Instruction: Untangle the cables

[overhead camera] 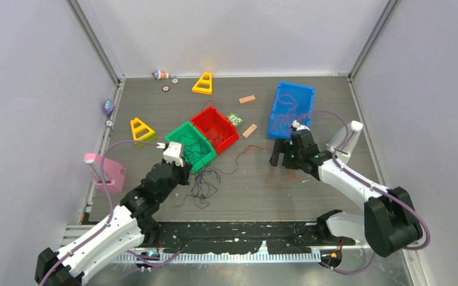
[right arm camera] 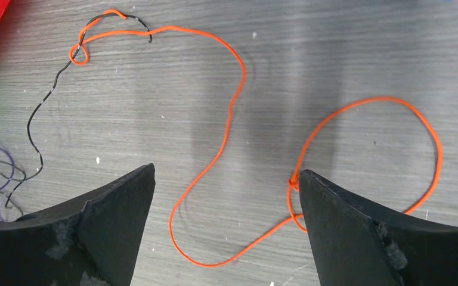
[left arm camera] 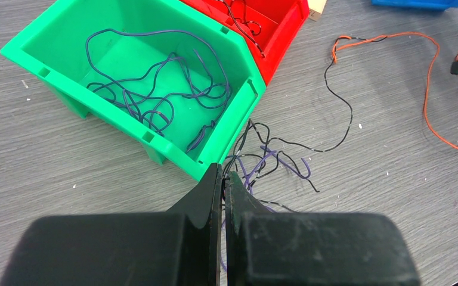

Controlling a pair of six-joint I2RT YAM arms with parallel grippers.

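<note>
A tangle of thin black and purple cables [overhead camera: 206,185] lies on the table at the green bin's near corner, and shows in the left wrist view [left arm camera: 274,158]. My left gripper [overhead camera: 185,167] [left arm camera: 222,173] is shut, with dark strands of this tangle pinched at its tips. One black strand runs off to a knot with the orange-red cable [left arm camera: 429,101]. That orange cable [overhead camera: 280,179] [right arm camera: 214,161] lies in loose loops on the table. My right gripper [overhead camera: 283,159] [right arm camera: 226,179] is open just above it, with a loop between the fingers. More purple cables [left arm camera: 155,89] lie in the green bin.
The green bin [overhead camera: 185,131] and red bin [overhead camera: 206,113] stand side by side mid-table, and the blue bin [overhead camera: 307,92] at back right; all hold cables. There are two yellow triangles [overhead camera: 203,83] [overhead camera: 141,128], wooden blocks [overhead camera: 247,99] [overhead camera: 250,130] and a pink object [overhead camera: 107,170] at the left edge.
</note>
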